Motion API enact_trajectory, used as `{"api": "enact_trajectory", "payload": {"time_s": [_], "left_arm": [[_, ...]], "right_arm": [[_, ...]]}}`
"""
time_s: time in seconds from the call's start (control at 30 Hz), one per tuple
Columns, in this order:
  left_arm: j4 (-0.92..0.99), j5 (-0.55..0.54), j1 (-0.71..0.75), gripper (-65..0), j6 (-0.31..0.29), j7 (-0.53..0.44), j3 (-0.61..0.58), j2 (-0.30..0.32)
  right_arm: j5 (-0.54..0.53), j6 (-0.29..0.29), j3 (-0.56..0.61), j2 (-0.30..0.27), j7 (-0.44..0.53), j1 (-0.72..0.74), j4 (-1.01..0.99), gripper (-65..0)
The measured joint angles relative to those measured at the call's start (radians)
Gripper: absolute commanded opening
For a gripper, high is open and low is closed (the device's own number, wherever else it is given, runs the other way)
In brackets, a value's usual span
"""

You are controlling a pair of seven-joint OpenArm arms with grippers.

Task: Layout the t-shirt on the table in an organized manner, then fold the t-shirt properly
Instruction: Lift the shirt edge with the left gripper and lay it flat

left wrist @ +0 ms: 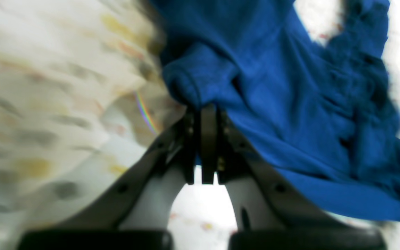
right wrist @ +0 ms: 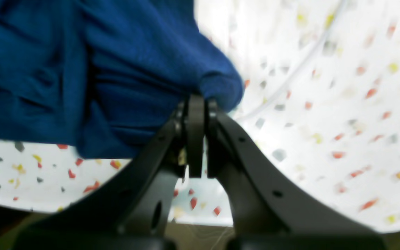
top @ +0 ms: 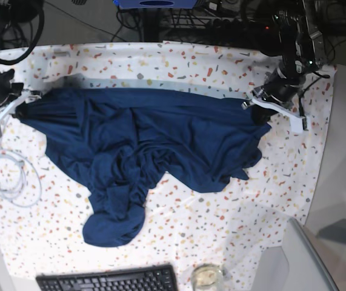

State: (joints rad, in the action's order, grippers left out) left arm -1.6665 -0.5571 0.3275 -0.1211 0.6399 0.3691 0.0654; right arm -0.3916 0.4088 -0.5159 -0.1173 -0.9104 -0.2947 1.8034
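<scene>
Left wrist view: the left gripper [left wrist: 205, 111] has its fingers [left wrist: 208, 139] clamped together on a bunched fold of the navy t-shirt [left wrist: 283, 97], which spreads up and to the right; the flecked tabletop [left wrist: 47, 104] is blurred.

Right wrist view: the right gripper [right wrist: 196, 100] pinches a rounded edge of the t-shirt [right wrist: 123, 69], fingers [right wrist: 196, 132] pressed together on the cloth, above the speckled tabletop [right wrist: 325, 121].

Base view: the t-shirt [top: 154, 139] lies crumpled across the tabletop [top: 233, 206], stretched between the right gripper [top: 20, 109] at the picture's left and the left gripper [top: 259, 110] at its right. A coiled white cable [top: 12, 176] lies near the left edge; a black keyboard [top: 109, 280] sits at the bottom.
</scene>
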Motion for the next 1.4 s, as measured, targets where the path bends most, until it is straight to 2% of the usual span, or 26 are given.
{"api": "enact_trajectory", "payload": {"time_s": [0.1, 0.2, 0.27, 0.37, 0.47, 0.6, 0.83, 1.13, 1.17, 1.23, 1.3, 1.4], "left_arm": [[-0.132, 0.119, -0.010, -65.0, 0.002, -0.024, -0.026, 0.002], [-0.157, 0.241, -0.038, -65.0, 0.011, -0.012, -0.117, 0.002], [-0.148, 0.266, -0.054, -65.0, 0.006, -0.008, -0.201, 0.001], [-0.090, 0.269, -0.066, -65.0, 0.000, -0.018, -0.275, -0.017], [-0.022, 0.281, -0.028, -65.0, 0.014, -0.023, -0.272, -0.041], [0.011, 0.290, 0.053, -65.0, 0.013, -0.012, -0.269, -0.035], [0.005, 0.288, 0.121, -65.0, 0.010, -0.023, -0.278, 0.002], [-0.067, 0.280, 0.215, -65.0, 0.009, -0.021, -0.274, 0.027], [-0.079, 0.281, 0.227, -61.9, 0.002, -0.019, -0.274, 0.040], [-0.099, 0.288, 0.244, -49.7, 0.014, -0.020, -0.270, 0.047], [-0.111, 0.288, 0.256, -40.2, 0.010, -0.023, -0.268, 0.055], [-0.131, 0.277, 0.288, -37.5, 0.004, -0.021, -0.238, 0.044]], "right_arm": [[-0.007, 0.000, 0.000, 0.000, -0.060, 0.009, 0.054, -65.0], [-0.002, 0.000, -0.002, -0.001, -0.094, 0.046, 0.071, -65.0], [-0.003, 0.000, -0.004, -0.006, -0.094, 0.074, 0.075, -65.0], [-0.002, 0.000, -0.005, -0.011, -0.092, 0.082, 0.075, -65.0], [-0.002, 0.000, -0.006, -0.011, -0.077, 0.045, 0.059, -65.0], [-0.001, 0.000, -0.008, -0.009, -0.087, 0.025, -0.032, -65.0], [0.006, -0.006, -0.006, -0.034, 0.022, 0.026, -0.202, -65.0], [0.003, -0.006, -0.024, -0.034, 0.066, 0.011, -0.240, -65.0], [0.002, -0.006, -0.024, -0.034, 0.066, 0.012, -0.240, -65.0], [0.002, -0.006, -0.023, -0.034, 0.071, 0.013, -0.240, -65.0], [0.002, -0.006, -0.023, -0.033, 0.070, 0.014, -0.240, -65.0], [0.002, -0.006, -0.024, -0.034, 0.070, 0.014, -0.240, -65.0]]}}
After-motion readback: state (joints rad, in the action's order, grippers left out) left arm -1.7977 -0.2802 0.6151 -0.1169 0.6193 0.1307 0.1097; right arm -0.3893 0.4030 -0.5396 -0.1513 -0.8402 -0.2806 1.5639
